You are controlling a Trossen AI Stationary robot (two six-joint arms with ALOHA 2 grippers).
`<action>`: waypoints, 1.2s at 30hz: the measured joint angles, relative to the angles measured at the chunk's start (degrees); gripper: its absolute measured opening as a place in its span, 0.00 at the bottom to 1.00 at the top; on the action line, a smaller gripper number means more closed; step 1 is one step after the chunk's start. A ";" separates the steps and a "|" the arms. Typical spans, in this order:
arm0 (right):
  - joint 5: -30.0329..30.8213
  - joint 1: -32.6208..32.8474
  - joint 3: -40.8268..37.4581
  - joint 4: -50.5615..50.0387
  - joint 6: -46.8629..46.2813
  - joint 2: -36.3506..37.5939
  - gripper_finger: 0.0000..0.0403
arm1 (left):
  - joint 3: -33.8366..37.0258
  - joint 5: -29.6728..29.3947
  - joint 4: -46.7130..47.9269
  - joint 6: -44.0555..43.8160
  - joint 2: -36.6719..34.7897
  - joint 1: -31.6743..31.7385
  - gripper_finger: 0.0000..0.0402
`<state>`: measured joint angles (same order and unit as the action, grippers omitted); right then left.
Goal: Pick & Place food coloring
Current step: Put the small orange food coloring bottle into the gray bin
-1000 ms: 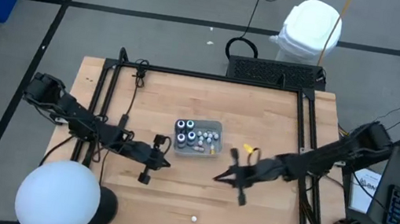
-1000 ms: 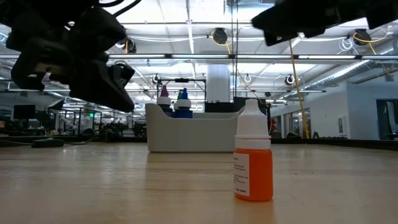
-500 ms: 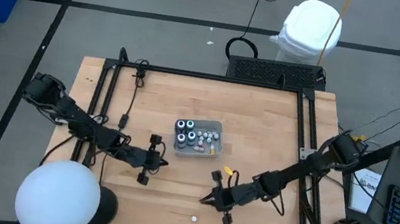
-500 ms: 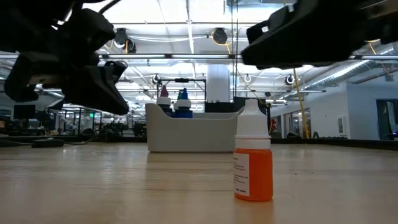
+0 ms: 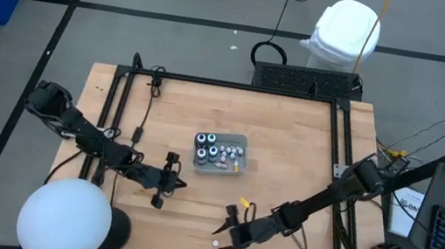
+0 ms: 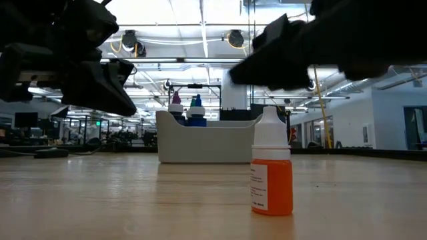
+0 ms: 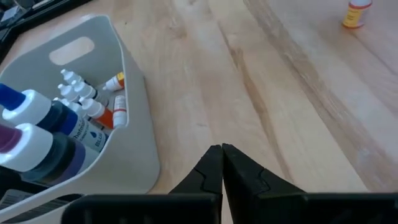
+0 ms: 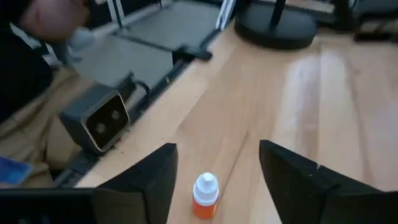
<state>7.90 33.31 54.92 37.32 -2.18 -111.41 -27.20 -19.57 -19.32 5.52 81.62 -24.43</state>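
Observation:
A small orange food coloring bottle (image 6: 271,180) with a white cap stands upright on its base on the wooden table, near the front edge (image 5: 215,243). My right gripper (image 8: 217,149) hovers open just above it, one finger on each side, and touches nothing. Several more food coloring bottles stand and lie in a grey bin (image 5: 220,152) at the table's middle. My left gripper (image 7: 222,163) is shut and empty, above the table beside the bin's near left corner (image 5: 168,178).
A white globe on a black base (image 5: 64,218) stands at the near left corner. Black rails (image 5: 120,100) run along the table's left and right sides. A small grey camera (image 8: 99,121) sits at the near edge. Bare wood lies between the bin and the orange bottle.
My right gripper has swung from beside the bin toward the table's near edge and somewhat left, sinking as it went, and has opened over the orange bottle. The bottle has stayed upright where it was.

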 joint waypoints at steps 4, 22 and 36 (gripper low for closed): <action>-0.01 0.25 5.26 -4.90 1.34 -3.12 0.56 | 0.00 0.00 -0.15 -0.02 0.00 0.01 0.01; 0.98 0.43 6.58 -10.64 -0.08 -3.72 0.36 | 0.00 0.13 -0.50 -1.32 0.00 -0.46 0.11; 0.87 0.44 6.53 -12.84 -1.50 -3.72 0.17 | 0.00 0.13 -0.69 -1.31 0.00 -0.46 0.11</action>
<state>8.77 33.76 61.45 24.49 -3.68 -115.13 -27.20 -19.44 -20.01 4.21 81.62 -24.88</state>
